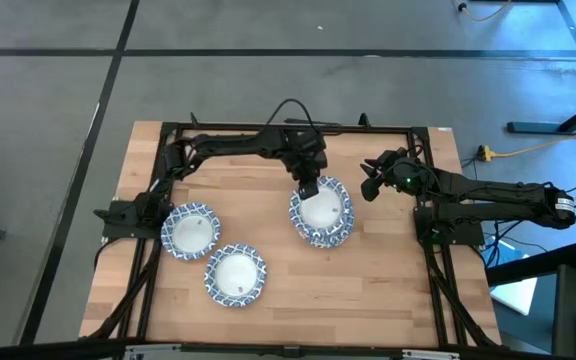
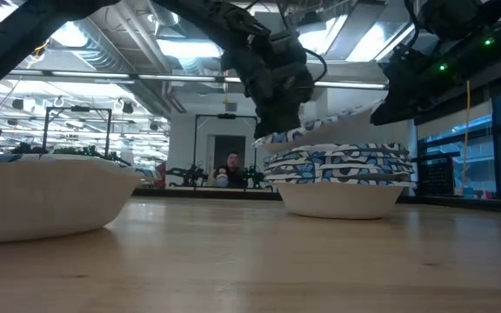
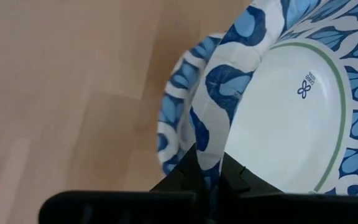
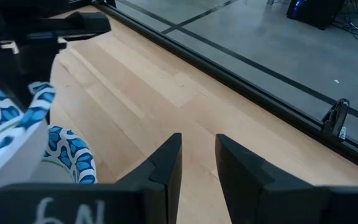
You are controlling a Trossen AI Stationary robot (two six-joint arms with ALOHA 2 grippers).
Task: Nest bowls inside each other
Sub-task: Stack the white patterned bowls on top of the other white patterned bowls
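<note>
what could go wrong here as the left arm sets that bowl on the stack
1. The left gripper pinches only the rim of the top bowl, which hangs tilted over the stack; released like this, it may seat crooked or slide off.
2. The right gripper hovers empty close beside the stack, so either arm's next move risks a bump.
3. Pushing down off-centre could shove the stack across the table.

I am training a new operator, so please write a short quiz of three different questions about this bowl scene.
1. True or false: the left gripper is shut on the rim of the top bowl.
2. How many bowls lie apart from the stack?
3. The right gripper is: A) holding a bowl, B) empty beside the stack, C) out of view.

Key: 1 true; 2 two, one bowl and another bowl; 3 B.
</note>
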